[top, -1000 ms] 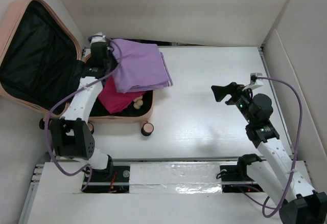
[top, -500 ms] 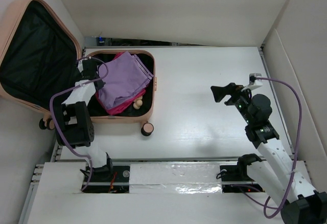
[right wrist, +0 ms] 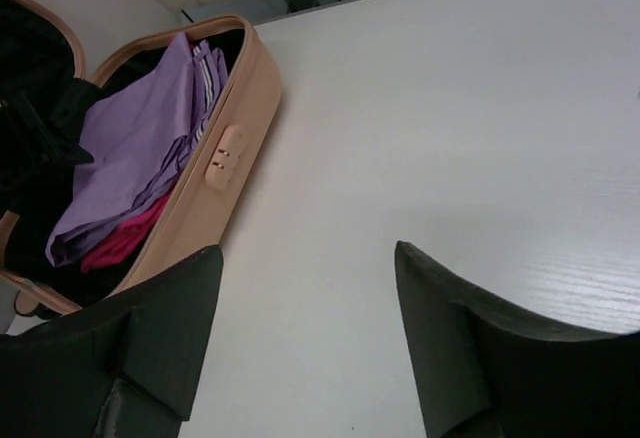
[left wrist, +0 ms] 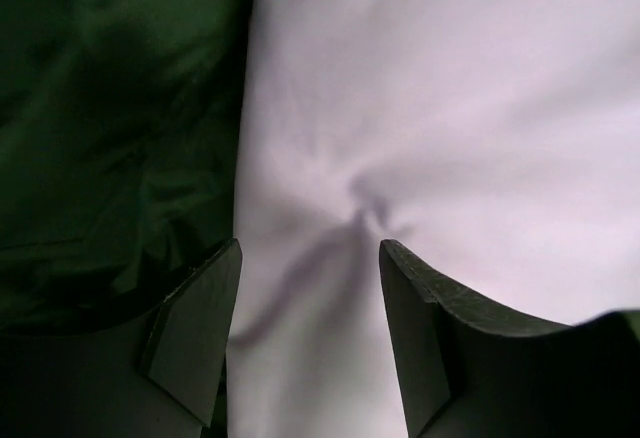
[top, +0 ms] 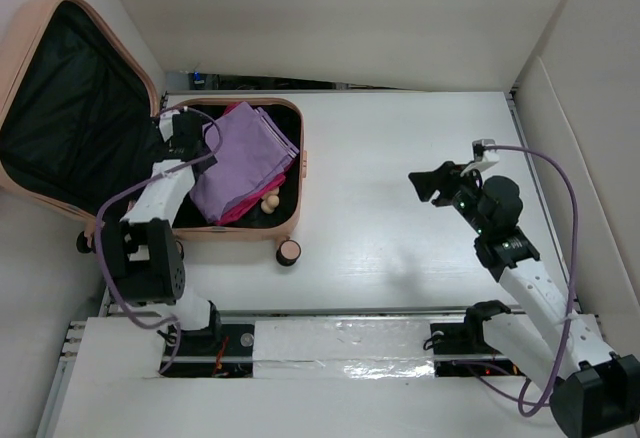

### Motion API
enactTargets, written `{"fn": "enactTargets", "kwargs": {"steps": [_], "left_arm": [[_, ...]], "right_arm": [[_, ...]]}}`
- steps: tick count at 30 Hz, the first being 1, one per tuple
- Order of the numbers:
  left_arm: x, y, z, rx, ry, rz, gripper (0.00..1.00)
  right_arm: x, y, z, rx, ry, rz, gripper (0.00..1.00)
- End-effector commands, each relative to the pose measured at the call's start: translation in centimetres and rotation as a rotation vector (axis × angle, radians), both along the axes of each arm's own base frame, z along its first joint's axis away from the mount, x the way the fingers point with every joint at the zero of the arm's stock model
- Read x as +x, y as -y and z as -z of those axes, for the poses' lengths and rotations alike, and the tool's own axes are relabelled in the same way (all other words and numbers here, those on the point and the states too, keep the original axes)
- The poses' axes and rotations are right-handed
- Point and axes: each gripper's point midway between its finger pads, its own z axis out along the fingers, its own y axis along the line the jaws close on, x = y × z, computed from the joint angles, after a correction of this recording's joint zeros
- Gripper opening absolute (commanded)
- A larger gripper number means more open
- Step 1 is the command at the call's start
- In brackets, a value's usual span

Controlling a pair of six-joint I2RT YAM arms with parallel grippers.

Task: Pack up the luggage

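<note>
The luggage [top: 302, 173] lies open at the table's left, its black-lined lid [top: 70, 108] leaning back. A folded purple cloth [top: 240, 158] lies in the base on a magenta cloth [top: 240, 210], beside a small tan item [top: 270, 201]. My left gripper [top: 185, 133] hangs over the purple cloth's left edge. In the left wrist view that gripper [left wrist: 310, 248] is open, and a pinch crease in the purple cloth [left wrist: 450, 108] sits just past its tips. My right gripper [top: 425, 183] is open above the bare table, holding nothing. The right wrist view shows the gripper [right wrist: 308, 250], the luggage [right wrist: 215, 208] and the purple cloth [right wrist: 140, 138].
A caster wheel [top: 289, 251] sticks out at the suitcase's near corner. White walls enclose the white table [top: 400, 138] at the back and right. The lock plate [right wrist: 228, 153] faces my right gripper. A metal rail [top: 330, 343] runs along the near edge.
My left gripper brought the purple cloth down into the suitcase base and then opened, letting it go. My right gripper shifted slightly left and its jaws narrowed a little.
</note>
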Motion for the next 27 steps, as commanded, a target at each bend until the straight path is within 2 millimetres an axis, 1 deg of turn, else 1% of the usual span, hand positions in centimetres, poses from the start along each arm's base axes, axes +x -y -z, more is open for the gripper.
{"fn": "enactTargets", "kwargs": {"steps": [1, 2, 3, 4, 5, 6, 7, 8, 9, 10, 11, 12, 13, 14, 16, 17, 18, 19, 20, 21, 22, 23, 25, 26, 27], "left_arm": [[-0.1, 0.2, -7.4, -0.022, 0.224, -0.028, 0.54], [-0.8, 0.2, -9.8, -0.025, 0.292, -0.031, 0.53], [-1.6, -0.1, -11.2, -0.014, 0.337, -0.056, 0.51], [-2.6, -0.4, -11.7, -0.007, 0.371, -0.073, 0.49], [-4.3, -0.6, -15.1, 0.0, 0.489, -0.088, 0.46], [-5.3, -1.1, -16.8, 0.022, 0.56, -0.107, 0.45], [-6.7, -2.1, -16.7, 0.04, 0.572, -0.138, 0.44], [-8.2, -2.8, -18.3, 0.057, 0.621, -0.161, 0.39], [-9.6, -4.2, -18.4, 0.078, 0.597, -0.212, 0.34], [-10.1, -4.4, -18.3, 0.088, 0.577, -0.226, 0.29], [-10.8, -5.5, -18.0, 0.106, 0.548, -0.277, 0.2], [-11.8, -6.6, -17.8, 0.139, 0.525, -0.346, 0.15], [-12.6, -7.1, -17.2, 0.152, 0.491, -0.377, 0.09], [-13.8, -7.9, -17.1, 0.163, 0.48, -0.441, 0.0], [-15.1, -8.9, -18.0, 0.182, 0.503, -0.503, 0.0], [-15.9, -9.3, -19.2, 0.201, 0.535, -0.53, 0.0], [-17.3, -10.4, -20.2, 0.259, 0.541, -0.598, 0.02], [-18.4, -11.0, -21.6, 0.3, 0.538, -0.642, 0.07], [-18.7, -11.6, -21.3, 0.332, 0.486, -0.693, 0.19], [-19.7, -12.5, -21.6, 0.391, 0.45, -0.767, 0.25], [-20.0, -12.7, -22.0, 0.417, 0.422, -0.781, 0.33], [-19.5, -13.0, -21.9, 0.439, 0.39, -0.778, 0.53], [-19.7, -13.5, -22.8, 0.469, 0.36, -0.802, 0.63], [-19.1, -14.4, -22.1, 0.49, 0.294, -0.796, 0.69], [-18.5, -14.7, -21.5, 0.457, 0.282, -0.798, 0.68]], "right_arm": [[-0.3, -1.4, -3.2, 0.011, 0.092, -0.085, 0.62], [-0.2, -1.6, -3.0, 0.007, 0.089, -0.096, 0.38], [-0.1, -1.7, -3.0, 0.007, 0.086, -0.098, 0.26], [0.0, -1.8, -2.7, 0.005, 0.074, -0.104, 0.2], [0.0, -2.1, -2.3, -0.01, 0.062, -0.126, 0.14], [0.0, -2.3, -2.2, -0.016, 0.056, -0.141, 0.09], [-0.2, -2.8, -2.4, -0.021, 0.055, -0.162, 0.07], [-0.3, -3.0, -2.4, -0.026, 0.056, -0.177, 0.05], [-0.2, -3.0, -2.3, -0.027, 0.054, -0.177, 0.03], [-0.3, -3.0, -2.4, -0.027, 0.059, -0.177, 0.03], [-0.3, -3.0, -2.4, -0.025, 0.06, -0.18, 0.0], [-0.3, -3.0, -2.5, -0.024, 0.063, -0.178, 0.0], [-0.5, -3.2, -2.4, -0.025, 0.065, -0.187, 0.0], [-0.3, -3.2, -2.2, -0.023, 0.062, -0.183, 0.0], [-0.1, -3.4, -1.9, -0.019, 0.051, -0.187, 0.0], [-0.1, -3.7, -1.7, -0.018, 0.043, -0.204, 0.01], [0.0, -3.9, -1.5, -0.021, 0.037, -0.216, 0.01], [0.0, -4.0, -1.2, -0.028, 0.022, -0.226, 0.03], [0.0, -4.3, -0.7, -0.038, 0.008, -0.246, 0.04], [0.0, -4.4, -1.0, -0.04, 0.01, -0.255, 0.05], [0.0, -4.4, -1.0, -0.041, 0.01, -0.257, 0.05], [-0.2, -4.7, -1.1, -0.043, 0.015, -0.263, 0.06], [-0.3, -4.8, -1.2, -0.047, 0.018, -0.256, 0.06], [-0.3, -4.9, -1.1, -0.053, 0.016, -0.254, 0.06], [-0.2, -4.9, -1.0, -0.057, 0.012, -0.253, 0.06]]}}
